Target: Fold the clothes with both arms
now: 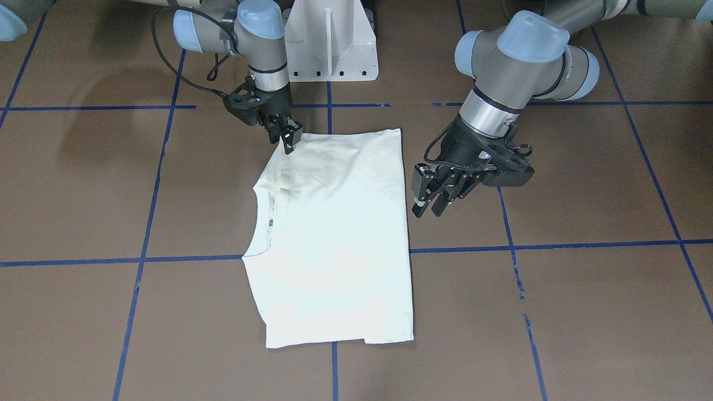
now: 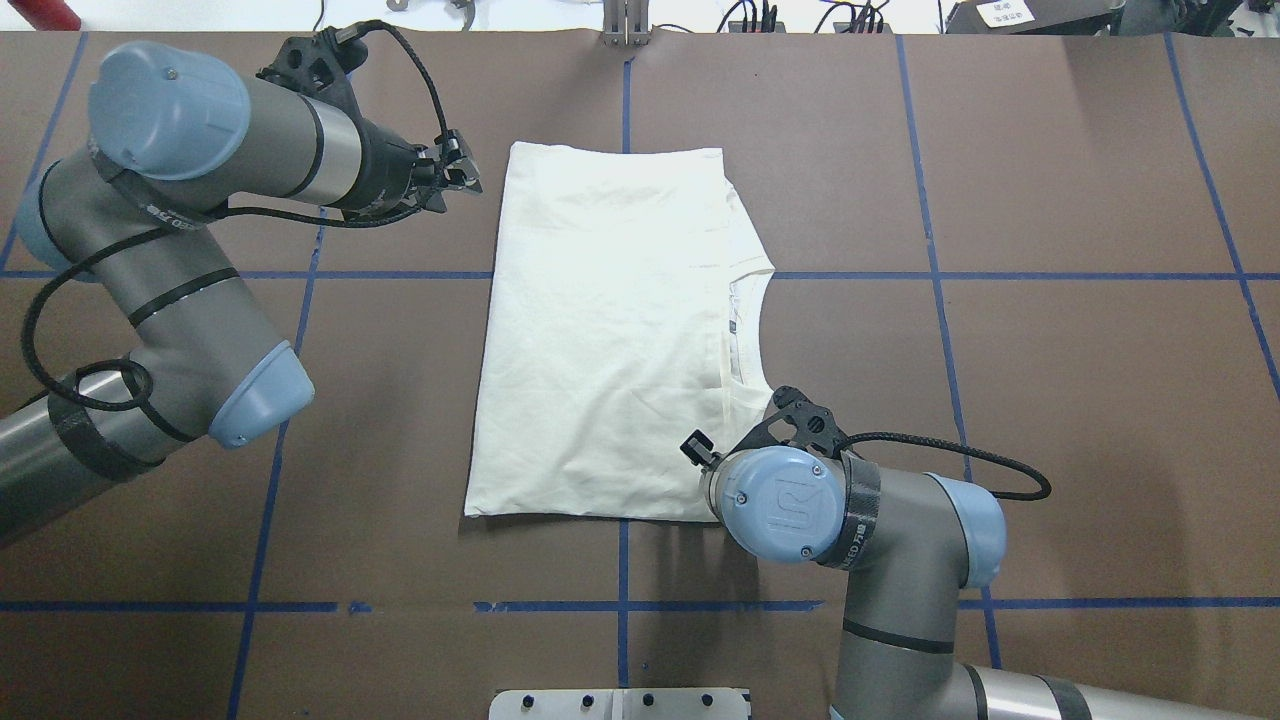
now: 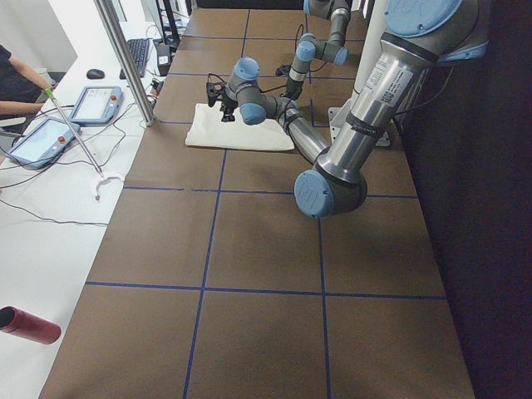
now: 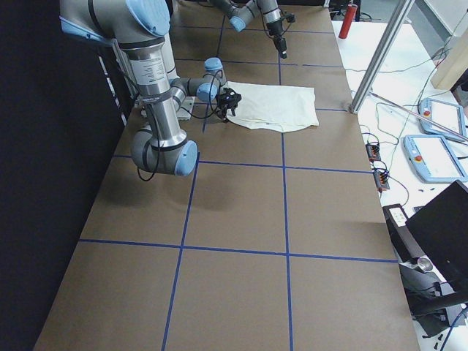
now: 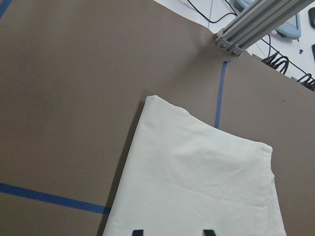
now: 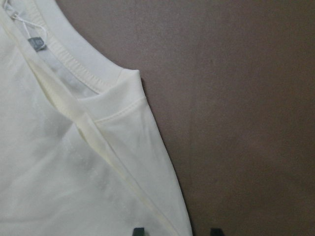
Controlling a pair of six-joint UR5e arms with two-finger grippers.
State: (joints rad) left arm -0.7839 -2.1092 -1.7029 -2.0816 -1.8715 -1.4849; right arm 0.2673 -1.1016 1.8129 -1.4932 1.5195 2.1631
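Left claw (image 1: 429,206) gapes beside shirt (image 1: 334,223); right claw (image 1: 288,143), seemingly spread, points down at corner.

Brown table (image 2: 1050,380) w/ blue tape lines (image 2: 860,275) in a grid. Cream T-shirt (image 2: 600,340) lies flat over a line crossing, folded to a rough rectangle, plain side up, collar (image 2: 745,330) twd robot's right. White pedestal base (image 1: 331,42) at robot-side edge, aluminium post (image 5: 256,22) at far edge.
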